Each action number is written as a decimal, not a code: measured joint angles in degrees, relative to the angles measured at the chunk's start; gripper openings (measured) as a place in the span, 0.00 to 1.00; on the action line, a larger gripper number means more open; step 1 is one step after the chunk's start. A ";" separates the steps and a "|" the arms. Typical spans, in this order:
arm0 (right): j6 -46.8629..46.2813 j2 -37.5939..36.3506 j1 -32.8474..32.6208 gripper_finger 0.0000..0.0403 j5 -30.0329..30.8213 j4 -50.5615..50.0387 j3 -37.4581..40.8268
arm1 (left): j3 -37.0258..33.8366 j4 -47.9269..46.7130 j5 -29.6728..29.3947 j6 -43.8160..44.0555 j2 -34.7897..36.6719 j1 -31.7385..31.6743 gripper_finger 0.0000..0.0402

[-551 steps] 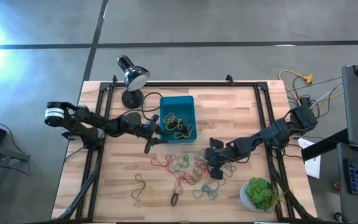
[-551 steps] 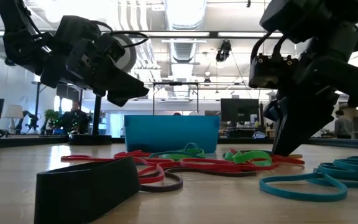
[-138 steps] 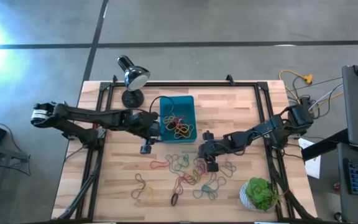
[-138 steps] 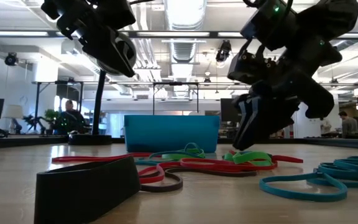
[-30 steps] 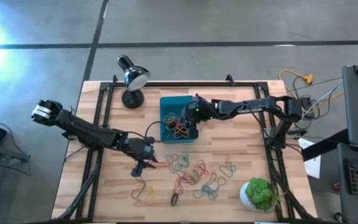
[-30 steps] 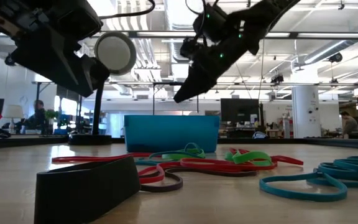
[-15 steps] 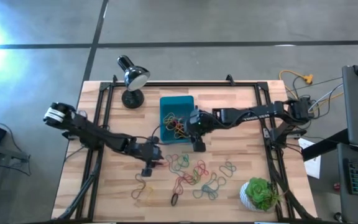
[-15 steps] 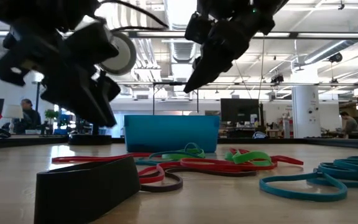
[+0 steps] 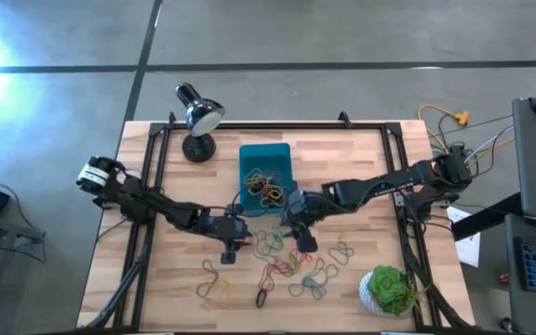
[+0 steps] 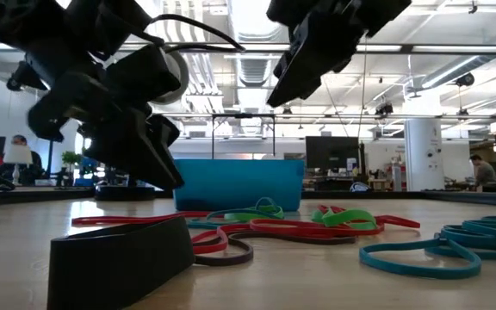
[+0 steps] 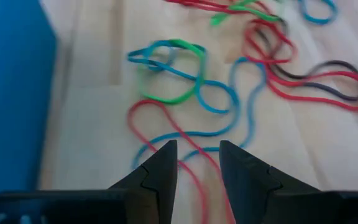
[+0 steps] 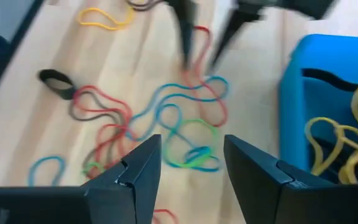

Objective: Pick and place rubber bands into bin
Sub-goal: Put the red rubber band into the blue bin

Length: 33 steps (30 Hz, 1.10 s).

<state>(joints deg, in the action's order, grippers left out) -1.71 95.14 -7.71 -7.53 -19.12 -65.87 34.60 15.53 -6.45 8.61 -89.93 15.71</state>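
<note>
Teal bin (image 9: 265, 165) is seen at mid-tabletop (image 9: 361, 167), holding a tangle of yellow, red and dark bands. Loose rubber bands (image 9: 287, 256) are spread on the wood just in front of the bin, with stragglers further out: a yellow loop (image 9: 214, 290) and a black one (image 9: 261, 299).

Left pincer (image 9: 232, 244) is placed low over the near-left edge of the pile, beside the bin's front-left corner. Fingers are parted, nothing held; a red loop (image 11: 185, 149) is seen running between the tips in the left wrist view.

Right pincer (image 9: 301, 234) is positioned above the pile, just off the bin's front-right corner. Fingers are partly open and empty in the right wrist view, with the left arm's tips visible opposite.

Black desk lamp (image 9: 196, 119) is stood at the back left, well apart from the bands. Potted plant (image 9: 389, 290) is set at the front right corner.

In the low view the bin's interior is hidden by its wall (image 10: 238, 184), and a black band (image 10: 119, 258) close to the lens blocks part of the pile. Left wrist view is blurred.
</note>
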 joint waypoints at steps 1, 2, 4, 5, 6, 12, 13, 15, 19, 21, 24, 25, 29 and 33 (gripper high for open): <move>-0.71 -0.05 -0.69 0.42 0.00 0.05 0.00 | -0.04 -0.03 -1.11 0.36 0.00 -0.10 0.26; -1.27 -0.08 -1.38 0.42 0.01 0.12 0.00 | -0.06 0.10 -2.06 1.20 0.00 -0.23 0.26; -2.37 -0.16 -2.82 0.42 0.00 0.08 0.00 | 0.06 0.46 -3.08 3.10 0.00 -0.64 0.26; -2.95 -0.16 -3.55 0.42 0.02 0.09 0.00 | 0.23 0.57 -3.11 4.10 0.00 -0.81 0.26; -3.51 -0.16 -4.26 0.42 0.04 0.10 0.00 | 0.32 0.59 -3.09 5.19 0.00 -1.07 0.26; -5.80 -0.16 -7.45 0.42 0.48 0.05 0.00 | 0.82 0.56 -3.06 9.09 0.02 -1.12 0.26; -5.84 -0.16 -7.83 0.42 1.22 0.05 0.00 | 0.92 0.54 -3.06 9.15 0.02 -1.11 0.26; -5.86 -0.16 -8.28 0.42 2.21 0.01 0.00 | 1.10 0.52 -3.06 9.15 -0.08 -0.96 0.26; -5.87 -0.16 -8.47 0.42 3.04 -0.19 0.00 | 2.16 0.50 -3.07 8.51 -2.27 -0.58 0.26; -6.09 -0.16 -8.46 0.42 3.21 -0.27 0.00 | 2.94 0.79 -3.04 7.47 -4.50 -0.30 0.26; -6.90 -0.16 -8.47 0.42 3.21 -0.77 0.00 | 3.68 0.52 -3.51 6.73 -6.52 -0.26 0.26; -7.19 -0.16 -8.54 0.42 3.19 -1.17 0.00 | 3.86 1.02 -3.60 6.85 -6.80 -0.29 0.26; -7.40 -0.16 -8.65 0.42 3.19 -1.85 0.00 | 3.59 -0.08 -4.70 7.13 -6.89 -0.33 0.26; -7.36 -0.16 -8.65 0.42 3.19 -1.76 0.00 | 3.57 -1.93 -4.73 7.64 -6.67 -0.35 0.26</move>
<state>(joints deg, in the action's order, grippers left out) -9.07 94.98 -16.36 -4.34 -20.88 -65.87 38.17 13.60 -11.18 16.26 -96.60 15.35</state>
